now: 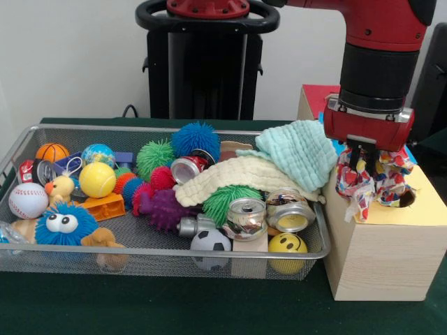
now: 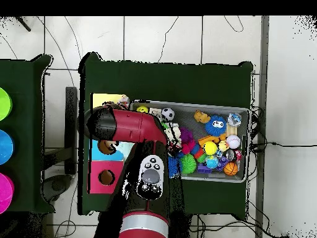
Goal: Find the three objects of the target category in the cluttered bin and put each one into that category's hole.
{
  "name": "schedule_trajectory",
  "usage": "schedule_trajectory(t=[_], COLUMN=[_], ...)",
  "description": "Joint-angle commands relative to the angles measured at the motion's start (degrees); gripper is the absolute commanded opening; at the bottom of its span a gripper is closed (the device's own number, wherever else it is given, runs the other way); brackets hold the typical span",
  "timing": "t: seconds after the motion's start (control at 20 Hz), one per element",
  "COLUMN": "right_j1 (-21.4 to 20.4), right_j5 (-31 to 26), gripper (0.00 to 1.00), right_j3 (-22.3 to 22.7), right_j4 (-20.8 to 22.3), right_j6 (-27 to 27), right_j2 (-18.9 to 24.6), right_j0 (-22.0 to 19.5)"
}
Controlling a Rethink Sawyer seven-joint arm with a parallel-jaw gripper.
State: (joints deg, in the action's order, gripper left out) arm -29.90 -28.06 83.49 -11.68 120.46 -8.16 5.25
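My gripper (image 1: 362,165) is shut on a white cloth with coloured dots (image 1: 369,183) and holds it just above the yellow top of the pale wood box (image 1: 380,258). The cloth hangs bunched, with its lower end touching the yellow face. The round ragged hole (image 1: 406,199) lies just right of the cloth, partly covered by it. The wire mesh bin (image 1: 140,255) stands left of the box. No other dotted cloth shows in the bin. In the overhead view the arm (image 2: 121,127) covers the gripper; a bit of dotted cloth (image 2: 124,99) shows on the yellow box (image 2: 105,100).
A mint-green knit cloth (image 1: 300,148) and a cream knit cloth (image 1: 244,178) lie over the bin's right end, with cans (image 1: 244,218), spiky balls (image 1: 195,139) and other balls around. A blue-faced box (image 2: 102,149) and a red-faced box (image 2: 102,178) stand beside the yellow one.
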Motion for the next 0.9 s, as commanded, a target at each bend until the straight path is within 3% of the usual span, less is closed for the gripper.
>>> schedule_trajectory(t=[0.05, 0.65, 0.9], right_j1=[4.6, 4.4, 4.5], right_j5=[3.1, 2.6, 0.2], gripper=[0.0, 0.0, 0.0], right_j3=[7.1, 7.1, 6.5], right_j4=[-3.3, -6.7, -6.4], right_j6=[9.3, 10.5, 12.4], right_j2=[8.6, 9.4, 6.1], right_j0=[-1.4, 0.0, 2.3])
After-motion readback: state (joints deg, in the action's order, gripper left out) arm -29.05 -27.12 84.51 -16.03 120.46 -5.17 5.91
